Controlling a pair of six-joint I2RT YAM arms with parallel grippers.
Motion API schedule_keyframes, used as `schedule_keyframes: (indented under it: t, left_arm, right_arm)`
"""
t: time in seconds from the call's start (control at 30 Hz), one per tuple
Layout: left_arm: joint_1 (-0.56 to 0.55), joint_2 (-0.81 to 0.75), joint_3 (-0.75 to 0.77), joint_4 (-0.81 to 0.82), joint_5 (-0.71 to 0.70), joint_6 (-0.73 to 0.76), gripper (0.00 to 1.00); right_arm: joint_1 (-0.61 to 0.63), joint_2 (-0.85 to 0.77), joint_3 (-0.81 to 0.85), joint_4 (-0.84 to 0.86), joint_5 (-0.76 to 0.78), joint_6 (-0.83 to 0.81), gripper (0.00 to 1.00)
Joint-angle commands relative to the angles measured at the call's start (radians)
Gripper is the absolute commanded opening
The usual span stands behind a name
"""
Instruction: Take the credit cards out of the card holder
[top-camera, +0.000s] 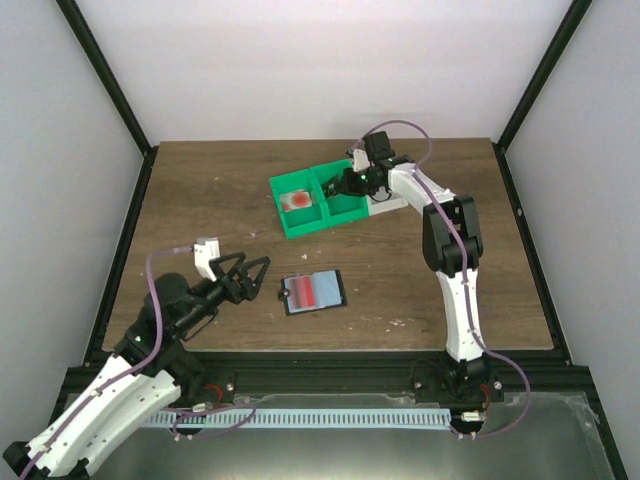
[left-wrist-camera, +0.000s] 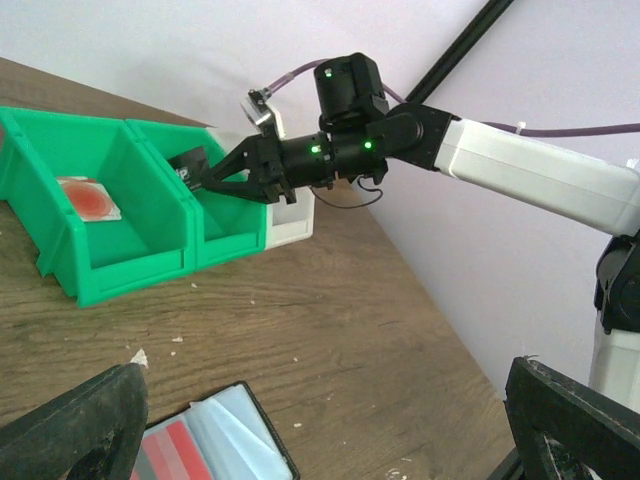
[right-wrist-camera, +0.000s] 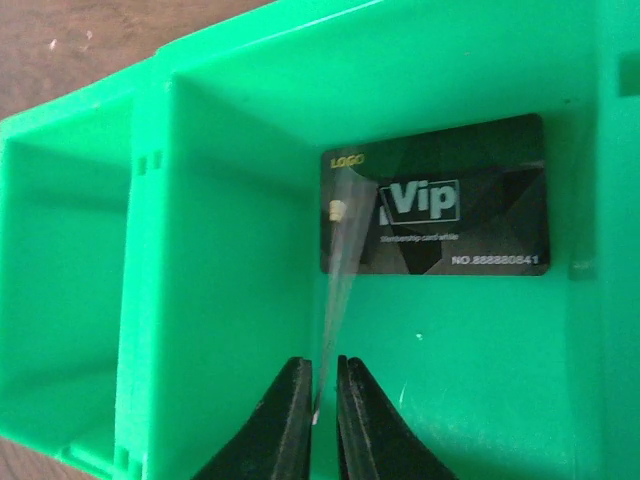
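Nearest the bases, the left gripper (top-camera: 260, 276) hangs well above the table (top-camera: 200, 190) with its fingers spread wide and nothing between them. Just beside it to the right lies the card holder (top-camera: 313, 291), opened flat, its long axis running left to right with the right end a little farther back. A red card (top-camera: 299, 292) sits in its left panel; the right panel shows blue-grey.

Farther back stand the bins in a row. The left green bin (top-camera: 277, 208) holds a white card with a red disc (top-camera: 297, 200). Next to it is the second green bin (right-wrist-camera: 480, 360), then a white bin (left-wrist-camera: 295, 215).

The right gripper (right-wrist-camera: 325, 365) reaches into the second green bin, fingers closed almost together on a thin clear sheet (right-wrist-camera: 335, 260) seen edge-on. Beyond it is a black card (right-wrist-camera: 435, 208) marked "Vip" – long axis across the wrist view. Whether it lies flat or leans on the wall, I cannot tell.
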Motion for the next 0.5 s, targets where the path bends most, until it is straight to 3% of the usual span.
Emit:
schedule_keyframes:
  t: [0.0,0.47]
  left_arm:
    - [-0.001,0.003,-0.003,0.005,-0.005,0.015,1.00]
    - [-0.001,-0.007,-0.010,0.001,-0.026,0.008,0.99]
  right_arm:
    - [-0.007,0.015,0.061,-0.019,0.053,0.022,0.12]
    - [-0.006,0.007,0.060,0.062,0.153,0.077,0.24]
